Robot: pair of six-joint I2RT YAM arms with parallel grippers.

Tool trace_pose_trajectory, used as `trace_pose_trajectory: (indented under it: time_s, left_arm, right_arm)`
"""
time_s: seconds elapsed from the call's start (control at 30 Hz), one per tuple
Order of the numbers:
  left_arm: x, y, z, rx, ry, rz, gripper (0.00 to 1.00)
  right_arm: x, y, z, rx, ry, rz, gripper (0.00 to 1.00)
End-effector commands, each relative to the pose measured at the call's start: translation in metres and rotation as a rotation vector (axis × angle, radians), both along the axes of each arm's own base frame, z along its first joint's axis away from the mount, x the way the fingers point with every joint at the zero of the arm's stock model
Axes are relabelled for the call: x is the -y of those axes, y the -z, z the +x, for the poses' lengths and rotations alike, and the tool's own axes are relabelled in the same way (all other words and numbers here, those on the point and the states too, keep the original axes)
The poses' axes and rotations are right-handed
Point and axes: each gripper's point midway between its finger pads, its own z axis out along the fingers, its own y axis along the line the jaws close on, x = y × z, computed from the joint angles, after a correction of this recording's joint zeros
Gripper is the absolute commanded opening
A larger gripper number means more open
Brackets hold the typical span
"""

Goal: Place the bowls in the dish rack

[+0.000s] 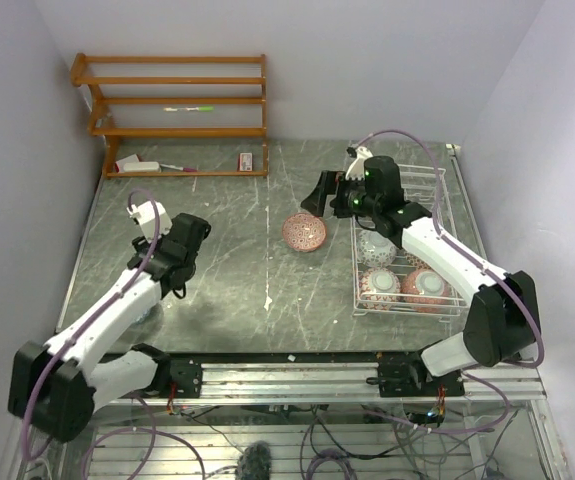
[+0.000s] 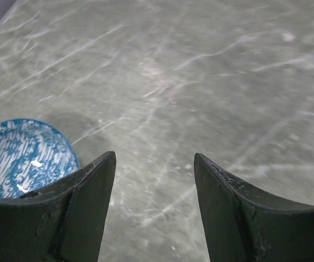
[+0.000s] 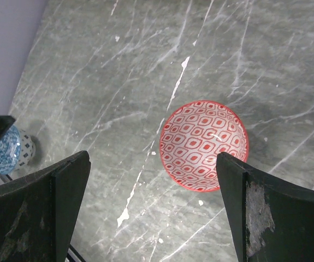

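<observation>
A red-patterned bowl [image 1: 304,232] stands upright on the grey table, just left of the white wire dish rack [image 1: 445,222]. The rack holds several bowls, among them a whitish one [image 1: 377,247] and two pink ones [image 1: 379,287] [image 1: 425,285]. My right gripper [image 1: 322,196] hangs open and empty above the table beside the red bowl [image 3: 203,144], which lies under its right finger in the right wrist view [image 3: 152,158]. A blue-patterned bowl [image 2: 20,158] stands by my left gripper [image 2: 154,158], which is open, empty and low over the table [image 1: 174,278]. The blue bowl also shows in the right wrist view [image 3: 12,150].
An orange-brown wooden shelf unit [image 1: 177,115] with small items on it stands at the back left. A white smear [image 1: 268,300] marks the table. A metal rail [image 1: 287,375] runs along the near edge. Walls close in on both sides.
</observation>
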Motion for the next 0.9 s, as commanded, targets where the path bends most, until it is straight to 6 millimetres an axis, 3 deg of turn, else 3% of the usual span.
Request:
trace_pose_trajectory:
  time_s: [0.0,0.23,0.47,0.6,0.87]
  left_arm:
    - [-0.034,0.036,-0.002,-0.066,-0.196,0.013,0.70]
    - [-0.066,0.031,-0.019,0.031,-0.384,0.003,0.73]
    - [-0.102,0.045,-0.034,0.014,-0.482,-0.015,0.73]
    - [-0.104,0.061,-0.031,0.007,-0.477,-0.085,0.73]
    - [-0.114,0.073,-0.024,-0.011,-0.496,-0.144,0.73]
  right_arm:
    - [-0.012,-0.004,-0.001,0.024,-0.053,0.010,1.00]
    - [-0.015,-0.001,-0.012,0.011,-0.085,-0.024,1.00]
    - [-0.037,0.005,-0.030,-0.010,-0.132,-0.067,0.99]
    - [-0.037,0.015,-0.036,-0.037,-0.134,-0.129,0.99]
    - [-0.044,0.011,-0.043,-0.033,-0.150,-0.153,0.99]
